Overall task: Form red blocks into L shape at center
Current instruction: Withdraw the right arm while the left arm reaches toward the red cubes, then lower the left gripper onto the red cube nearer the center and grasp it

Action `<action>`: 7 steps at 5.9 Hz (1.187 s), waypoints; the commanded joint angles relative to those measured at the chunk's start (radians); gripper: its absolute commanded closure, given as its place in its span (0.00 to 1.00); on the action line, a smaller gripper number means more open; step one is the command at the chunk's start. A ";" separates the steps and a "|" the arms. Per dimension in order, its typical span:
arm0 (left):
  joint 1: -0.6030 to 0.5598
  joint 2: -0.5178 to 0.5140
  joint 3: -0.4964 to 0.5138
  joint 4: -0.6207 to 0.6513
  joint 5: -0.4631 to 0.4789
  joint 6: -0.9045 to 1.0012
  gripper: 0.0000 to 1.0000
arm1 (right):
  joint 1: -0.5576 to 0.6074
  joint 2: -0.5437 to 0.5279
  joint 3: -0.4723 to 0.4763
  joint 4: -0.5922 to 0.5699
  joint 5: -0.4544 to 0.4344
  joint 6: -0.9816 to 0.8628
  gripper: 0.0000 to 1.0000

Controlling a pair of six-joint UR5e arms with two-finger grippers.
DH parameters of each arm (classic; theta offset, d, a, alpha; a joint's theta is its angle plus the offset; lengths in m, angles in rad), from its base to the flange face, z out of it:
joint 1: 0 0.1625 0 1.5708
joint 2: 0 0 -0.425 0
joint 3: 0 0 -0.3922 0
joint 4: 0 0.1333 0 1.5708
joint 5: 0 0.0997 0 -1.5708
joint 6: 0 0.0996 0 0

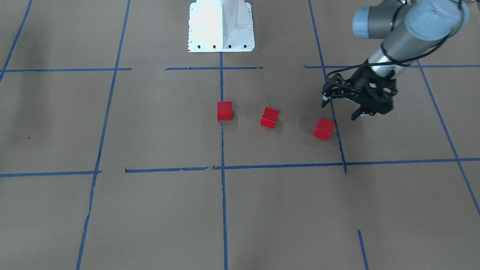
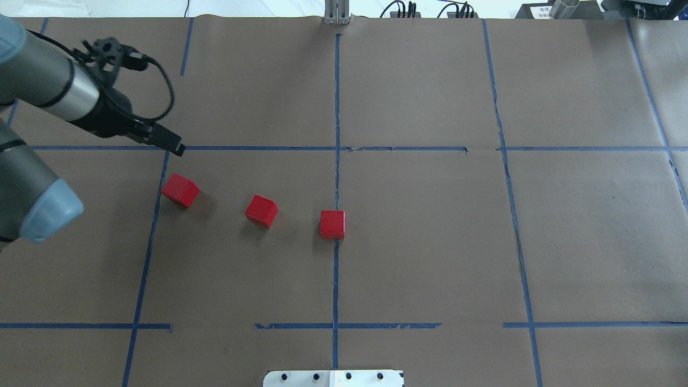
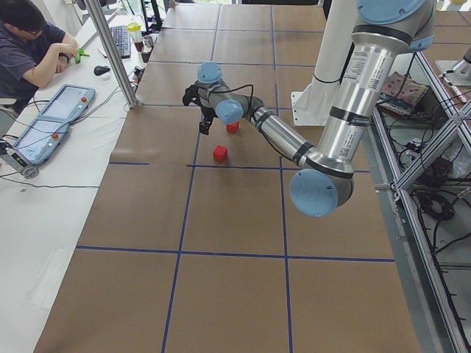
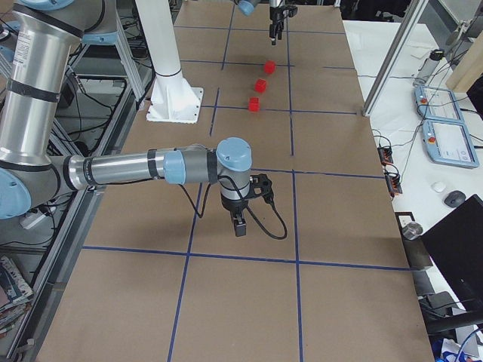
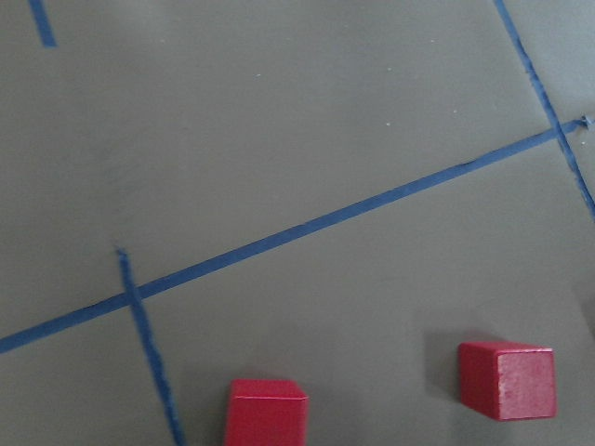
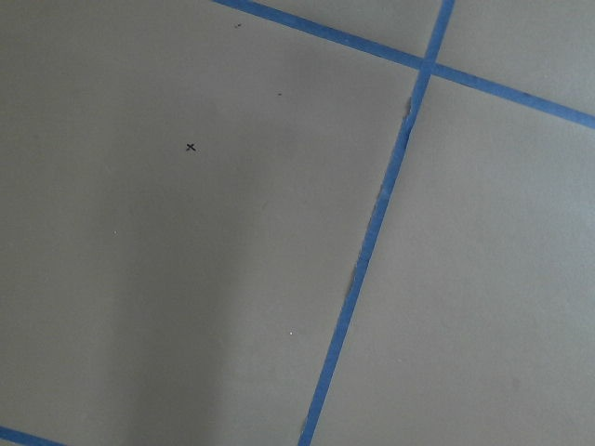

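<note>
Red blocks [image 2: 332, 224] on brown paper [image 2: 430, 242]
Blue tape [image 2: 336, 107] lines form a grid; the base [image 1: 221, 26] is white, the left gripper [image 1: 340, 108] black.

No wording is legible anywhere; the only sign is a small black pen-drawn cross [image 6: 191, 147] on the bench's brown paper covering [image 6: 139, 297].
</note>
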State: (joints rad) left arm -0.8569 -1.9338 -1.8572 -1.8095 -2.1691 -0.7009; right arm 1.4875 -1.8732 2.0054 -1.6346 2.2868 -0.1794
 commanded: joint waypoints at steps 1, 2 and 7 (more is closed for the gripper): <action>0.152 -0.138 0.086 0.004 0.135 -0.171 0.00 | 0.019 0.003 -0.036 -0.004 0.035 0.000 0.00; 0.210 -0.171 0.128 0.004 0.219 -0.187 0.00 | 0.019 0.003 -0.045 -0.001 0.039 0.001 0.00; 0.277 -0.182 0.183 0.052 0.238 -0.207 0.00 | 0.019 0.003 -0.047 0.001 0.039 0.001 0.00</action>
State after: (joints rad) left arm -0.5872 -2.1084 -1.6913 -1.7607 -1.9316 -0.8965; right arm 1.5064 -1.8699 1.9591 -1.6338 2.3255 -0.1779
